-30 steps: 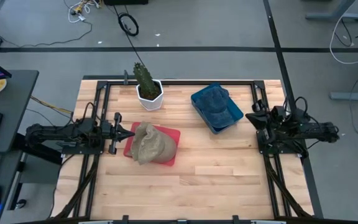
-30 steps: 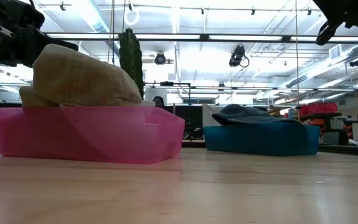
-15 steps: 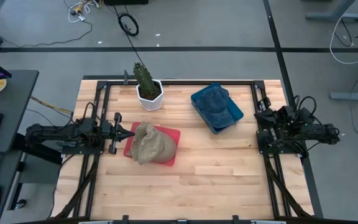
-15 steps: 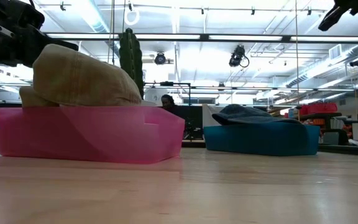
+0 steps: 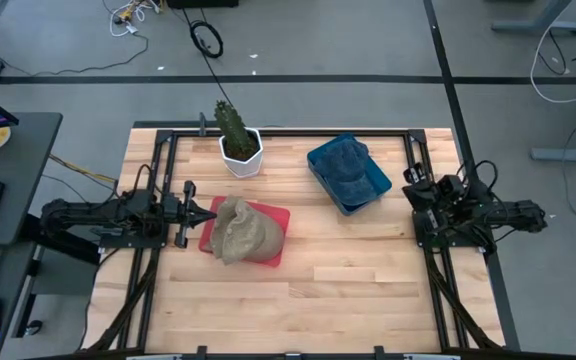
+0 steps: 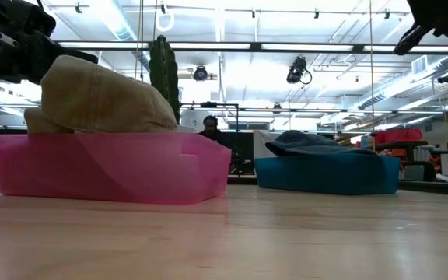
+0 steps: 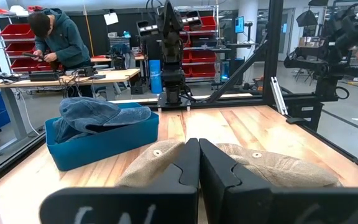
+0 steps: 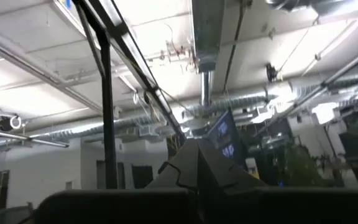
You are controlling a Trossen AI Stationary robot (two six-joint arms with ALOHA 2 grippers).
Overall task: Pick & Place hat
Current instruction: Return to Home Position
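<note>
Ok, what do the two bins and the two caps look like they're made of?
Red bin: translucent glossy plastic, since light glows through its wall. Blue bin: likely the same plastic, smooth-walled, opaque. Brown cap: soft matte fabric, slumped and creased. Blue cap: looks like faded denim, mottled and crumpled.

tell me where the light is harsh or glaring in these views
Low view: bright ceiling strips backlight the brown cap and red bin, and the table shows a pale sheen. Right wrist view: aimed at the ceiling lights, so the right gripper reads as a dark silhouette. High view and left wrist view: even light, only soft shadows.
</note>
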